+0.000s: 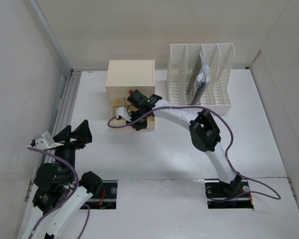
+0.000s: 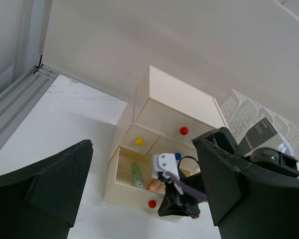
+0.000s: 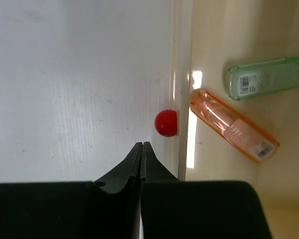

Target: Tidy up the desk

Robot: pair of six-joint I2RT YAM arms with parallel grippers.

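The right claw (image 3: 141, 149) is pressing its two fingers together, gripping nothing, just beside one red knob (image 3: 166, 123) on the open drawer (image 3: 224, 40). Beyond the knob, two tubes are lying inside: an orange tube (image 3: 234, 127), then a green tube (image 3: 269, 77). The white table (image 1: 139, 159) is lying beneath this claw. Well apart from it, the left claw (image 1: 74, 133) is gaping wide, empty.

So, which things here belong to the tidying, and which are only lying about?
In the job: large white flat desk; small cream drawer box, bottom drawer open; orange plastic tube and green plastic tube inside; shut right gripper by the red round knob.
Lying about: white slotted file rack; open left gripper.
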